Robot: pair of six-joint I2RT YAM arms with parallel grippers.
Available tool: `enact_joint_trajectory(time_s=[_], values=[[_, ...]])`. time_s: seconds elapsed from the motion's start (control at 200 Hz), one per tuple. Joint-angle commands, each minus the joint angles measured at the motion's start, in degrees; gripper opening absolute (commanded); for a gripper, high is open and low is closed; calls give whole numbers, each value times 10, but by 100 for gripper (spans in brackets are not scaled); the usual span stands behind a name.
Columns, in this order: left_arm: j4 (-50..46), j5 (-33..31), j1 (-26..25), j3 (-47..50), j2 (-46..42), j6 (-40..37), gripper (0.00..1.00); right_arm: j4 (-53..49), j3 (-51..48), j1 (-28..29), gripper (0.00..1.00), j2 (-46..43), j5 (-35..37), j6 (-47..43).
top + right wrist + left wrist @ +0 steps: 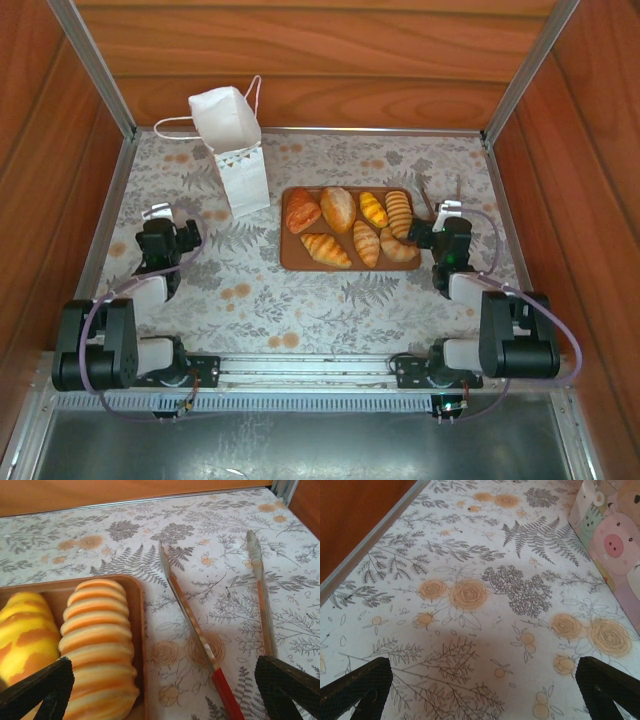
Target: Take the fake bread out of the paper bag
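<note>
Left jaws: spread wide, nothing held, low over the bare counter with its floral-printed cover. Paper bag stood upright ahead of these jaws and off to their right, apart from them. Left wrist view caught its side out beyond the right fingertip, printed with a cartoon pig face. Cord handles stuck out on either side of its top. Could not tell whether anything sat inside.

Between the two sets of jaws: brown tray flat on the counter, carrying the fake bread. Seven pieces, four in the far row and three in the near row, all outside the bag.

Right jaws: wide apart too, empty. Ridged loaf and the tray's corner lay just ahead of their left fingertip. Tongs with a red grip lay on the counter ahead, between the fingertips, just beside the tray.
</note>
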State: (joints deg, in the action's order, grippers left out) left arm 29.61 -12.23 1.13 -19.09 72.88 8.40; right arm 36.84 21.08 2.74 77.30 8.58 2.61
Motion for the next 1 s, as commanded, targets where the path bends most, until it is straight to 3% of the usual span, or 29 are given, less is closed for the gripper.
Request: enact_joint_trajectory(time_s=[0.0,0.12,0.225,0.39,0.465,0.62,0.715,0.994], values=[[82,-16,2,-15,28,0,100,105,0,10,100,55,31,-20],[123,0,2,-16,57,-17,100,186,-8,16,100,108,46,-24],[186,12,2,4,84,-25,100,85,27,16,100,93,61,-9],[274,33,2,9,159,-40,100,84,32,16,100,96,74,-2],[272,39,1,2,165,-45,100,71,45,15,100,103,83,1],[251,-19,-16,-15,172,-46,100,64,47,14,100,102,83,4],[217,96,-8,-30,171,-76,99,65,47,14,100,103,83,3],[209,23,-12,-27,161,-55,100,65,46,14,100,102,83,4]])
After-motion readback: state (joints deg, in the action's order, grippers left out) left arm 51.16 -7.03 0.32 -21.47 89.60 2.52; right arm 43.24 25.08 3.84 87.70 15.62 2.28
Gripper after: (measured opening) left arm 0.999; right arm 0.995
